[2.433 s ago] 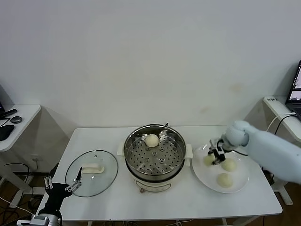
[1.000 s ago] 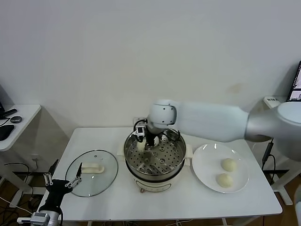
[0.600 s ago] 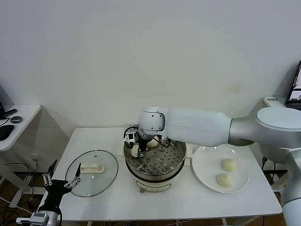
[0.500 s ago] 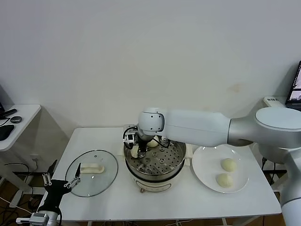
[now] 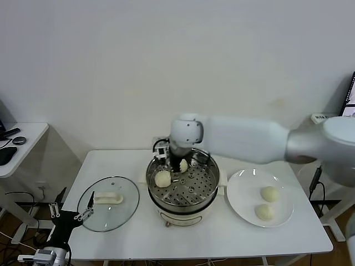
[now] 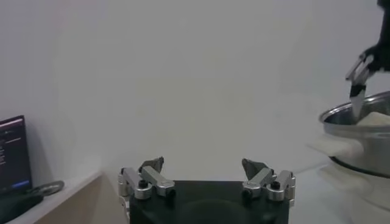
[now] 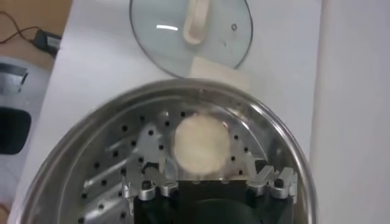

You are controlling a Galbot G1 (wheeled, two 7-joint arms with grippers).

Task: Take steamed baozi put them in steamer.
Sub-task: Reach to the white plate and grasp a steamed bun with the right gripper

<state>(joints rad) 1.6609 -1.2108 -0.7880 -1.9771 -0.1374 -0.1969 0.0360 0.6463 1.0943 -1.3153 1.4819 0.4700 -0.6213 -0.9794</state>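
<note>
The steamer [image 5: 188, 209] stands mid-table with two baozi on its perforated tray: one at the left [image 5: 162, 178], one at the back [image 5: 183, 165]. My right gripper [image 5: 165, 157] hovers open just above the left bun, not touching it. In the right wrist view that bun [image 7: 201, 143] lies on the tray between the spread fingers of the right gripper [image 7: 204, 175], inside the steamer's rim [image 7: 286, 152]. Two more baozi [image 5: 270, 194] [image 5: 264, 211] lie on the white plate [image 5: 244, 194] at the right. My left gripper [image 5: 66, 214] is parked open at the table's front left corner, as the left wrist view [image 6: 202, 165] also shows.
The glass lid [image 5: 108, 204] with a white handle lies flat left of the steamer; it also shows in the right wrist view [image 7: 192, 30]. A side table [image 5: 16, 144] stands at the far left. The steamer's edge [image 6: 359, 122] shows in the left wrist view.
My right gripper lowered the bun onto the left side of the tray, let go of it and rose a little. The bun now lies free. The left arm barely moved.
</note>
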